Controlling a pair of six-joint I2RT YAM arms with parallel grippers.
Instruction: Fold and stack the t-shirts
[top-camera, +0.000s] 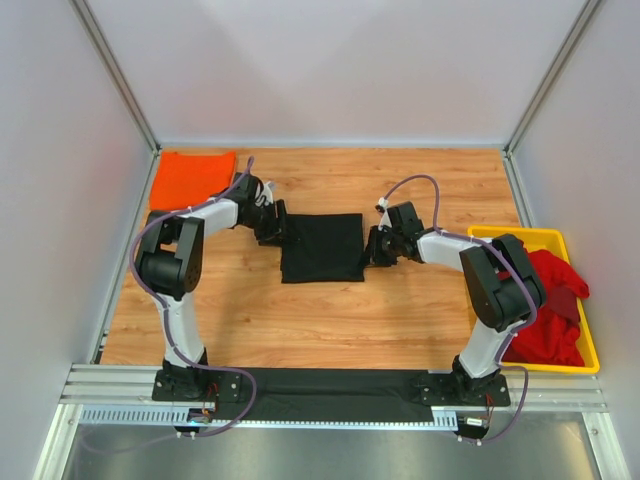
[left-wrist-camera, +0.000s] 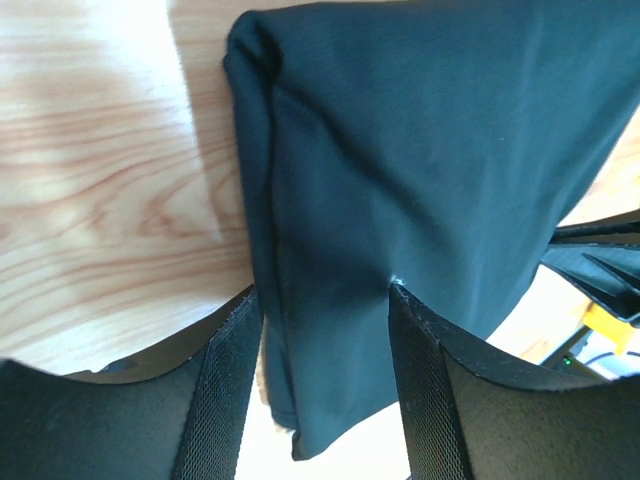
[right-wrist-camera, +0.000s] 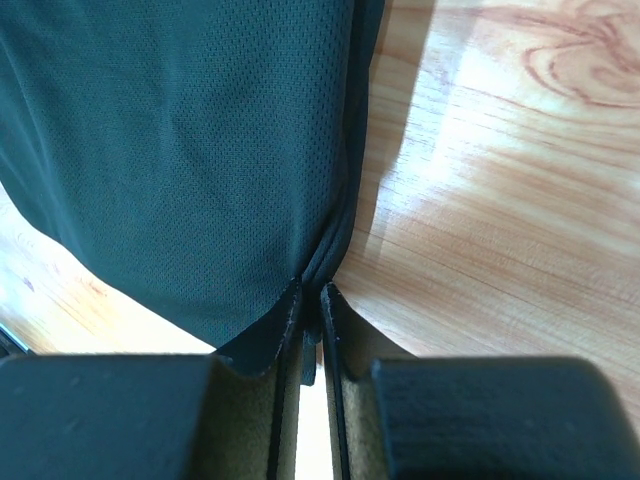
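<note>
A black t-shirt (top-camera: 320, 247) lies folded into a rectangle at the middle of the wooden table. My left gripper (top-camera: 277, 228) is at the shirt's left edge. In the left wrist view it (left-wrist-camera: 322, 295) is open, its fingers apart, with the folded edge of the black cloth (left-wrist-camera: 420, 150) lying between them. My right gripper (top-camera: 372, 247) is at the shirt's right edge. In the right wrist view it (right-wrist-camera: 310, 292) is shut, pinching the edge of the black cloth (right-wrist-camera: 180, 150). An orange t-shirt (top-camera: 192, 178) lies folded at the far left corner. Red t-shirts (top-camera: 548, 300) are heaped in a tray.
The yellow tray (top-camera: 530, 234) stands at the right edge of the table, next to the right arm. Grey walls enclose the table on three sides. A dark mat (top-camera: 330, 392) lies between the arm bases at the near edge.
</note>
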